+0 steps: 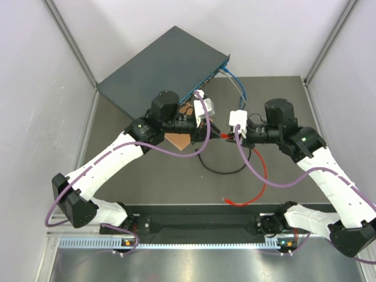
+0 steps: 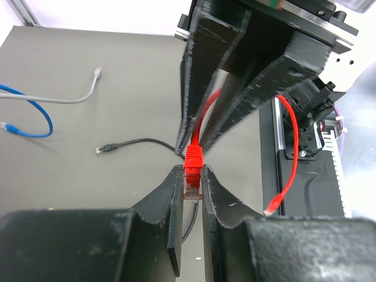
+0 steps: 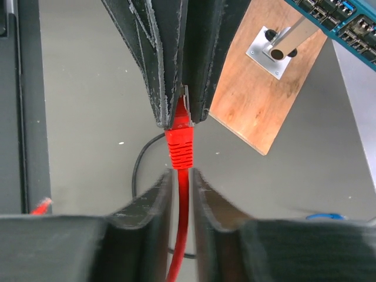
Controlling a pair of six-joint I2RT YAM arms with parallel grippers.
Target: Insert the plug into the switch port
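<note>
Ports: switch (image 1: 155, 67) sits at 11 o'clock on the table (image 1: 153, 176), with its teal port row facing 4 o'clock. The blue cable (image 1: 237, 84) goes into a port at the 2 o'clock end of that row. A grey cable (image 2: 64, 100) runs alongside it, and I can't tell if it's seated. The rest of the row is too small to read from the top. The right wrist view shows only a cropped strip of sockets in its 1 o'clock corner.

Plug (image 2: 192, 183): held mid-air over the table centre, at about 4 o'clock from the switch and well apart from it, not in any port. It has a clear tip with the contacts visible and a ribbed red boot behind it.

Left gripper (image 2: 191, 176): jaws clamped on the clear tip from both sides.

Right gripper (image 3: 181, 176): jaws nearly together around the red cable (image 3: 181, 223) just behind the boot. Thin slivers of gap show on either side, so I can't tell whether it's actually gripping.

The two grippers face each other nose to nose. Most of the plug body is hidden between the left fingers.

The red cable drops toward 5 o'clock, and its far plug lies loose on the table at 6 o'clock. A black cable (image 2: 138, 141) loops on the table below the grippers.

Board (image 3: 252, 106): lies at 9 o'clock from the plug, with a metal post (image 3: 294, 34) on a bracket. In the top view it's mostly hidden under the left arm.
</note>
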